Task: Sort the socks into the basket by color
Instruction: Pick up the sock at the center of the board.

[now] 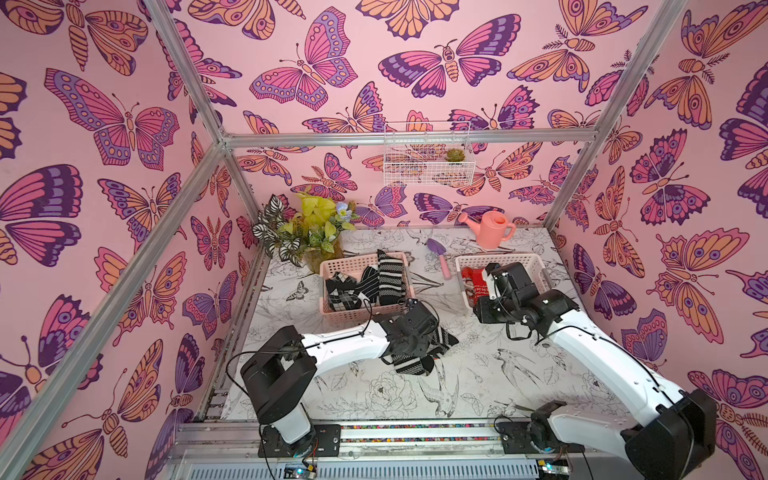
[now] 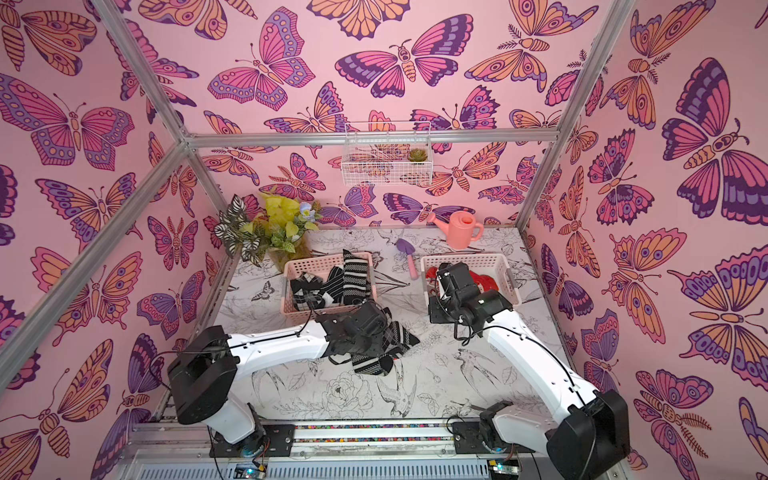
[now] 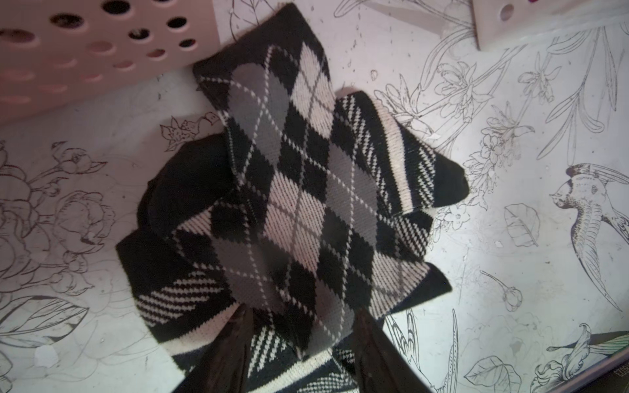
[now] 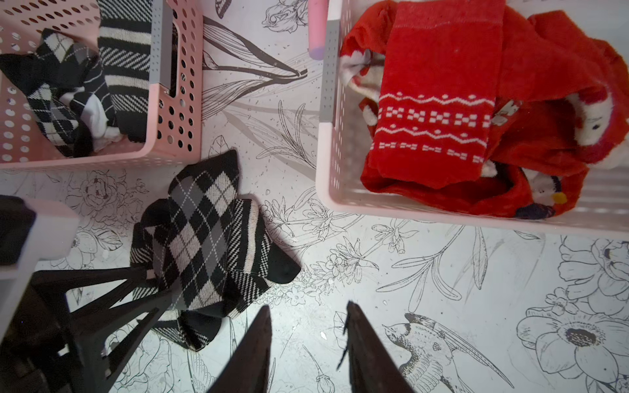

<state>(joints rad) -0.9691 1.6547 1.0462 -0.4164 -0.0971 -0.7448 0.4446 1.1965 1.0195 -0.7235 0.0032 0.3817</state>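
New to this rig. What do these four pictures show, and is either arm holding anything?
Two white robot arms, the left arm and the right arm, stand at a table, each ending in a two-finger gripper. Both top views look down on the whole scene; the other two come from a camera on each wrist. The pink basket holds black-and-white socks, the paler basket red socks. A pile with an argyle sock on top lies on the table. The left gripper stands open astride it; the right gripper is open and empty. Nothing is lifted.
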